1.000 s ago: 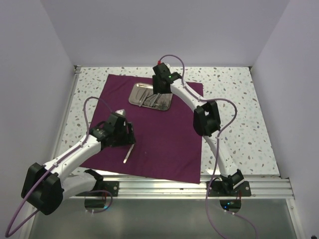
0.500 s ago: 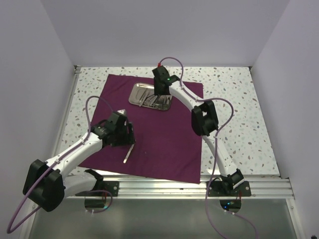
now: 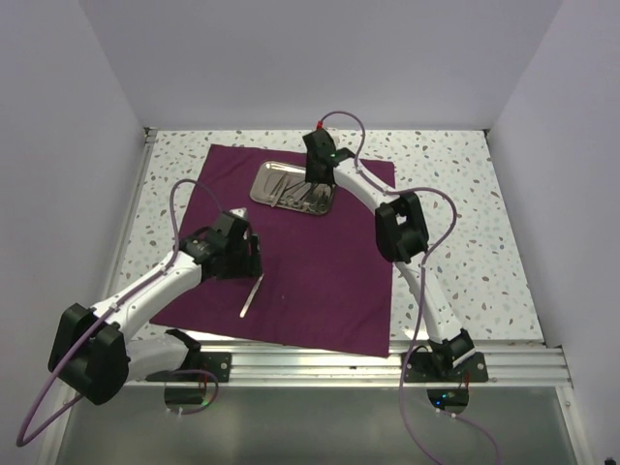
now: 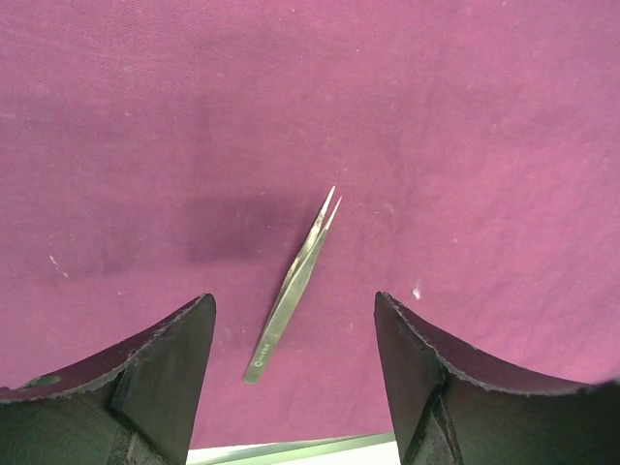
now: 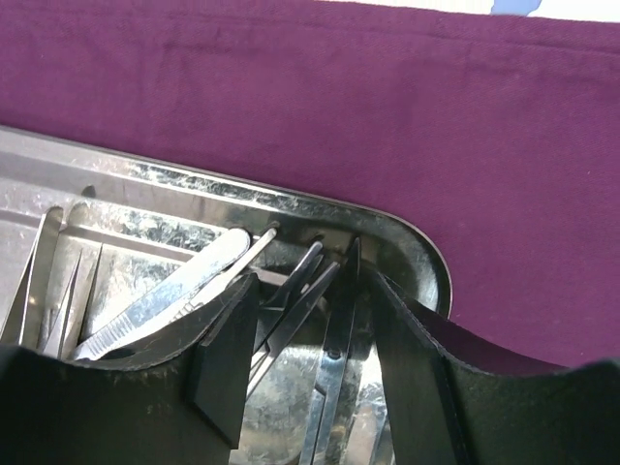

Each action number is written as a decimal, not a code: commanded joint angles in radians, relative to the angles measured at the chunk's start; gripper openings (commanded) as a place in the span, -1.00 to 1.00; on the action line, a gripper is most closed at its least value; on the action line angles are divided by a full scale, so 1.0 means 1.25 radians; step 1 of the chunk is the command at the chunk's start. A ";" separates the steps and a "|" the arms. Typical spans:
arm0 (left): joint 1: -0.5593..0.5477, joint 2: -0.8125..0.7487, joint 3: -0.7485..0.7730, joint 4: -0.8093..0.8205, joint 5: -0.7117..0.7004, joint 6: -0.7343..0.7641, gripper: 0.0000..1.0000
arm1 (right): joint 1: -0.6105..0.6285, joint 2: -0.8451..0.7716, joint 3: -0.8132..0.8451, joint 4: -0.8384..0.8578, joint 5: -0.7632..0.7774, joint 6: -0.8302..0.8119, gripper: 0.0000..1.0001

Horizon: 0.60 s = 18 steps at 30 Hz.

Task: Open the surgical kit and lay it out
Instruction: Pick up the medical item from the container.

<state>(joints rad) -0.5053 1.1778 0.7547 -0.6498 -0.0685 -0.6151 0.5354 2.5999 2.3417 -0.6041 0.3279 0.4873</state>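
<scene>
The purple cloth wrap (image 3: 329, 271) lies spread flat on the table. The steel tray (image 3: 263, 186) stands on its far part, with several instruments in it. One pair of silver tweezers (image 3: 252, 295) lies on the cloth near its front edge. My left gripper (image 3: 252, 266) is open and empty just above those tweezers (image 4: 295, 281), which lie between its fingers. My right gripper (image 3: 315, 186) is open and lowered into the tray's right end (image 5: 291, 199). Its fingers (image 5: 228, 339) straddle the scissors (image 5: 334, 358) and other slim blades. More tweezers (image 5: 165, 300) lie to the left.
The speckled tabletop (image 3: 465, 213) surrounds the cloth. White walls close in the left, back and right. A metal rail (image 3: 387, 363) runs along the near edge, just past the cloth's front hem (image 4: 291, 450).
My right gripper has shifted a little to the right over the tray. My left gripper has drawn back slightly from the tweezers, which have stayed in place.
</scene>
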 commanded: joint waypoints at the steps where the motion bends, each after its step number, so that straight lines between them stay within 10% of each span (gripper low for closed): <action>1: -0.002 0.012 0.029 -0.004 -0.018 0.028 0.40 | -0.006 -0.034 -0.045 -0.003 0.008 0.025 0.08; 8: -0.002 0.017 0.027 -0.002 -0.015 0.034 0.40 | -0.006 -0.001 -0.025 -0.022 -0.017 0.030 -0.14; 18: -0.002 0.032 0.033 -0.004 -0.020 0.044 0.39 | -0.005 0.043 0.014 -0.064 -0.050 0.047 -1.00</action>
<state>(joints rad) -0.5053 1.2098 0.7578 -0.6510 -0.0765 -0.5819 0.5217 2.5996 2.3383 -0.5903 0.3046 0.5282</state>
